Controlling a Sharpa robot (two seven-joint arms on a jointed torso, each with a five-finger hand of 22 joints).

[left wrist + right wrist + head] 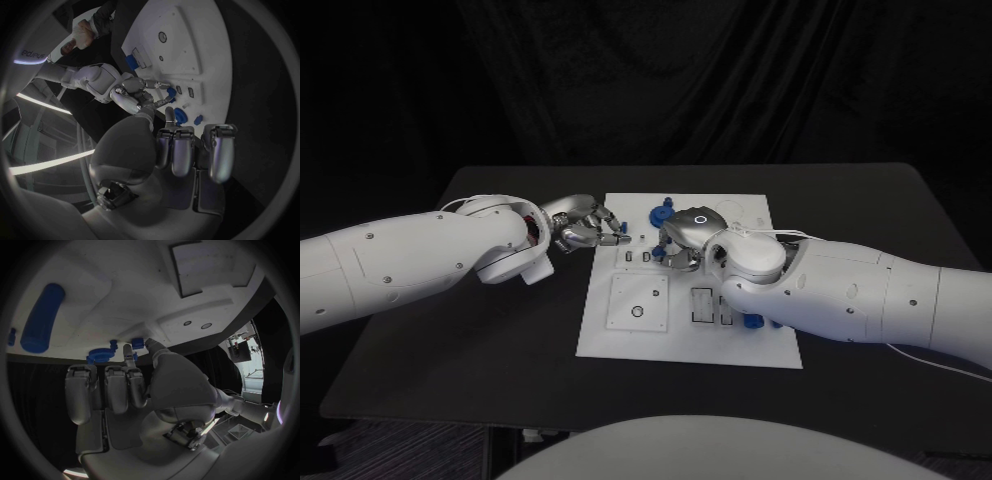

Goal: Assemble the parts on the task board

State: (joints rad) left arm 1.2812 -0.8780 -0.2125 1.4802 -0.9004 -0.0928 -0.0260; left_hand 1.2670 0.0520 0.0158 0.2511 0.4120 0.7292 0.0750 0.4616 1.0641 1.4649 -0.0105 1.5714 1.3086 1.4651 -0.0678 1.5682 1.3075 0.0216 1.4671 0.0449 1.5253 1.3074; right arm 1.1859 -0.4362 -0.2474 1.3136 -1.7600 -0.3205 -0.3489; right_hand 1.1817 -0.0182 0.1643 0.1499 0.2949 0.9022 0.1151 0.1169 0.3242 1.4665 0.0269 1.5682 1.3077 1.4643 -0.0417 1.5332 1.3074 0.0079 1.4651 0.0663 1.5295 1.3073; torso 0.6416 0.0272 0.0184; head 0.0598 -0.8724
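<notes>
The white task board (635, 340) lies mid-table. My right hand (687, 232) hovers over its far middle, and its thumb and a finger pinch a small blue part (137, 342) just above the board. Beside that part stand a blue gear-like part (100, 354) and another small blue part (40, 317). My left hand (584, 228) sits at the board's far left edge with its fingers (181, 150) curled in and nothing in them. The left wrist view shows the right hand (139, 95) next to several blue parts (180, 116).
Another blue part (753, 321) lies on the board's near right, against my right arm. A raised square plate with a round hole (638, 303) and rectangular slots (711, 305) take up the board's near half. Bare black table (473, 330) surrounds the board.
</notes>
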